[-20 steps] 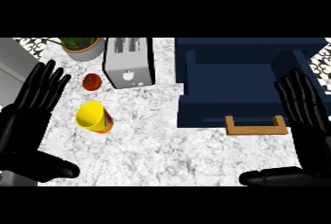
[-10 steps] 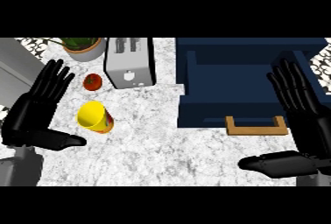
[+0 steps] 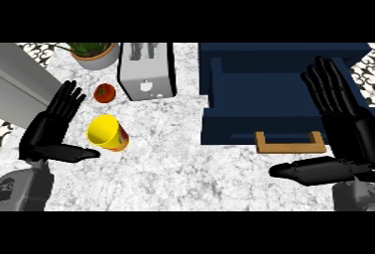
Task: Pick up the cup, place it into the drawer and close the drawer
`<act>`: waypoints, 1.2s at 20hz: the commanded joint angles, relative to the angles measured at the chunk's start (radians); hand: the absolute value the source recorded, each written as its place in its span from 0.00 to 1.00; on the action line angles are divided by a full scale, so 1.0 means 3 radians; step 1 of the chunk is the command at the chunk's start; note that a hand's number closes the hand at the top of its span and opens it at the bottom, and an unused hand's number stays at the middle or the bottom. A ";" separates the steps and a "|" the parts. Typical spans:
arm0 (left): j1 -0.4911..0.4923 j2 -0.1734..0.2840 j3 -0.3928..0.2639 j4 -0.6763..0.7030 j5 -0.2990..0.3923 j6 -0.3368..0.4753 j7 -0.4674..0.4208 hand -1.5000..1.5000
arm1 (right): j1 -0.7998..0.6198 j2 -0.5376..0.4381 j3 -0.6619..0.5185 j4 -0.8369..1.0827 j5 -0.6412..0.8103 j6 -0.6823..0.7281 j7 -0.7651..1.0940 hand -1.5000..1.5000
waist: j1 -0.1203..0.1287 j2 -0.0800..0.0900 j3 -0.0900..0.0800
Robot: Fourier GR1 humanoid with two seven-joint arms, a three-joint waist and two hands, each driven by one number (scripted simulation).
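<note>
A yellow cup (image 3: 107, 132) with an orange base stands upright on the marble counter (image 3: 176, 168), left of centre. My left hand (image 3: 50, 130) is open just left of the cup, fingers straight and thumb pointing at it, not touching. The dark blue drawer (image 3: 282, 116) stands pulled open at the right, with a wooden handle (image 3: 290, 144) on its front. My right hand (image 3: 338, 128) is open beside the drawer's right edge, thumb stretched out below the handle.
A silver toaster (image 3: 147, 77) stands at the back centre. A red tomato (image 3: 104, 93) lies between the toaster and my left hand. A potted plant (image 3: 93, 53) sits at the back left. A grey panel (image 3: 26, 84) borders the counter's left side.
Both hands have moved up and inward on the counter. The left hand has drawn closer to the cup. The cup and drawer have not moved.
</note>
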 commanded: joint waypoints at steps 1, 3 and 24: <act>-0.0277 0.0101 0.0113 0.0640 -0.0132 -0.0003 -0.0251 0.00 | -0.0041 -0.0073 -0.0118 -0.0046 -0.0078 0.0068 0.0061 0.00 | -0.0008 -0.0002 0.0000; -0.0186 0.0084 0.0094 0.1011 -0.0323 0.0002 -0.0683 0.00 | -0.0028 -0.0066 -0.0169 0.0058 -0.0087 0.0064 -0.0034 0.00 | -0.0013 0.0004 -0.0001; -0.0961 0.0349 0.0213 0.3607 -0.0867 -0.0054 -0.2550 0.00 | -0.0322 -0.0140 -0.0293 0.0190 -0.0156 0.0125 0.0075 0.00 | -0.0057 0.0024 -0.0008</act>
